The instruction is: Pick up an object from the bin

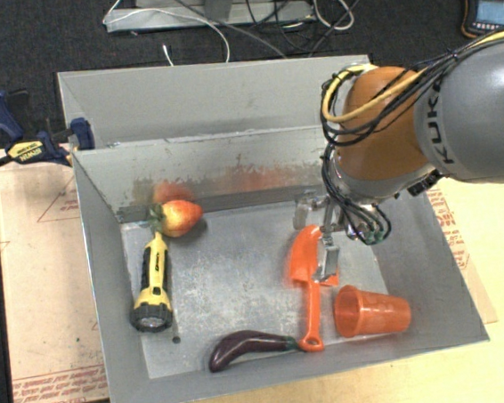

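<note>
My gripper (329,249) hangs below the orange-covered wrist in the right half of the bin. It is right over the upper right edge of an orange plastic scoop (302,267). The scoop's blade points to the back and its thin handle runs down towards the front wall. An orange cup (371,312) lies on its side just below and right of the gripper. A dark purple eggplant (245,346) lies by the front wall, its stem end touching the scoop's handle tip.
A red-yellow apple (179,217) sits at the back left by the rear wall. A yellow and black flashlight (152,285) lies lengthwise along the left wall. The arm and its cables overhang the right wall.
</note>
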Robot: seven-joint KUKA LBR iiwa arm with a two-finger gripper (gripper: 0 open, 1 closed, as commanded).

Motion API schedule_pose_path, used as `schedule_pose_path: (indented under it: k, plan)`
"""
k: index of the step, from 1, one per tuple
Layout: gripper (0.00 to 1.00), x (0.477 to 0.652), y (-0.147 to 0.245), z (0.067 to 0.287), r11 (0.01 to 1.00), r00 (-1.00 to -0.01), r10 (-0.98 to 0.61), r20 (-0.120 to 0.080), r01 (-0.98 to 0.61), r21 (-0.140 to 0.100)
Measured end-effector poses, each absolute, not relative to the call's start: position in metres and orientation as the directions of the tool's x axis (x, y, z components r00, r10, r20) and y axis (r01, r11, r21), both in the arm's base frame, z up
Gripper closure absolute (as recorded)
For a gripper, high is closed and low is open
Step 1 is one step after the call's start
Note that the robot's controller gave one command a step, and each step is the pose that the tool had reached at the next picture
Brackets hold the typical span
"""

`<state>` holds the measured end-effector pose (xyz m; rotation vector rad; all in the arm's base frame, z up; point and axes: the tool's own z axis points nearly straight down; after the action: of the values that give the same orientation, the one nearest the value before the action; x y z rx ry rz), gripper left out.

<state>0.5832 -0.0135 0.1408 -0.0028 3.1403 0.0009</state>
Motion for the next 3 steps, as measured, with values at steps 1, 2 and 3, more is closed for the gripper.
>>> schedule_pose_path:
  k: [1, 2, 3]
  plan:
    - [0.00, 0.583, -0.013, 0.141, 1.000, -1.000, -0.002, -0.001, -0.002, 0.001]
    - [0.00, 0.611, -0.015, 0.115, 1.000, -1.000, 0.015, -0.003, 0.015, 0.002]
    - [0.00, 0.596, -0.015, 0.104, 1.000, -1.000, 0.016, -0.005, 0.016, 0.002]
